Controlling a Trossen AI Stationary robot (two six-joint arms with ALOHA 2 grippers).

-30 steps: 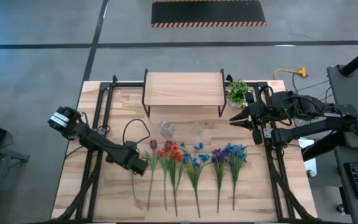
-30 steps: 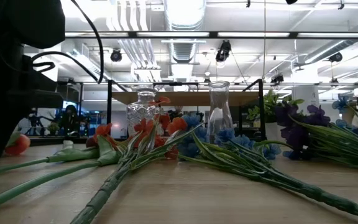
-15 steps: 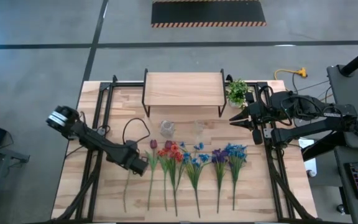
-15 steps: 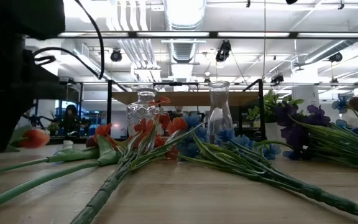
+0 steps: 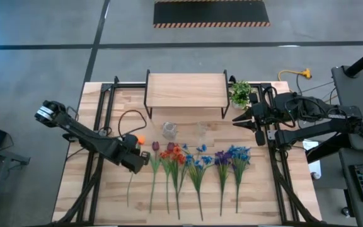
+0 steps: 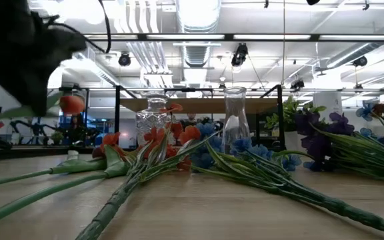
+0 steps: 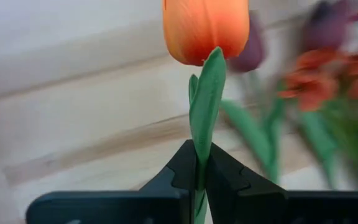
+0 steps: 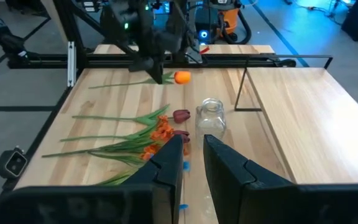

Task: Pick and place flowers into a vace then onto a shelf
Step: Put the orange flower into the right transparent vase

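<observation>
My left gripper (image 5: pixel 136 159) is at the table's left middle, shut on an orange tulip whose head (image 5: pixel 140 140) points toward the far edge; the head also shows in the low view (image 6: pixel 72 103). The other flowers (image 5: pixel 197 162) lie side by side on the table, heads toward the far edge. A cut-glass vase (image 5: pixel 169 130) and a slim clear vase (image 5: pixel 201 130) stand before the shelf (image 5: pixel 186 90). My right gripper (image 5: pixel 237 121) hovers open and empty at the right, beside the shelf. My left gripper pinches the tulip's green stem and leaf (image 7: pixel 201 140) between its two fingers, a little below the orange head (image 7: pixel 205 28). The fingers come from the table's left and lie across the stem. The head is lifted clear of the table; the long stem (image 5: pixel 130 189) trails toward the near edge.
A small leafy potted plant (image 5: pixel 240 93) stands at the shelf's right end, close to my right gripper. Black metal frames (image 5: pixel 103 107) run along both sides of the table. Bare wood lies between the vases and the row of flowers.
My left gripper has risen and moved a little toward the table's far side with the orange tulip. The tulip's head, low by the table before, now stands well above it and shows past the gripper. My right gripper has kept still.
</observation>
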